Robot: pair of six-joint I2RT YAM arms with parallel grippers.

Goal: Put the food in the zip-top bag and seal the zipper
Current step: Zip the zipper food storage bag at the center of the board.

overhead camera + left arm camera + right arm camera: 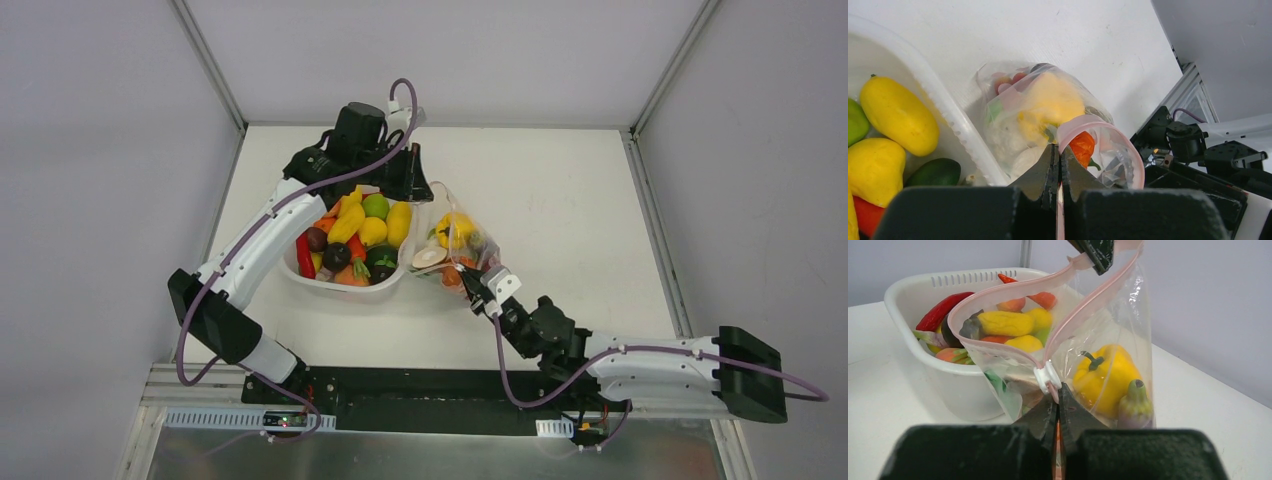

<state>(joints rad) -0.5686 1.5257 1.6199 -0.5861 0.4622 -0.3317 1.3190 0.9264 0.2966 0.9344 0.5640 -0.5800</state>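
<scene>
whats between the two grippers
The pink zipper, gaping open, stretches from the right gripper to the left gripper, white slider by the right one; right wrist view.

Pink zipper (1018,285), clear zip-top bag (1135,305), and colour everywhere!
In the bag, a yellow pepper (1105,377) with a dark green stalk, then a piece (1134,402) that looks pale purple under a green cap, though the crinkled plastic blurs it. The slider (1047,377) is white. The tub (953,390) is white as well, with a red chilli (943,310), yellow and orange food (1005,322) and a dark purple bit showing. White counter (560,190), left arm (262,235) white with black ends.
</scene>
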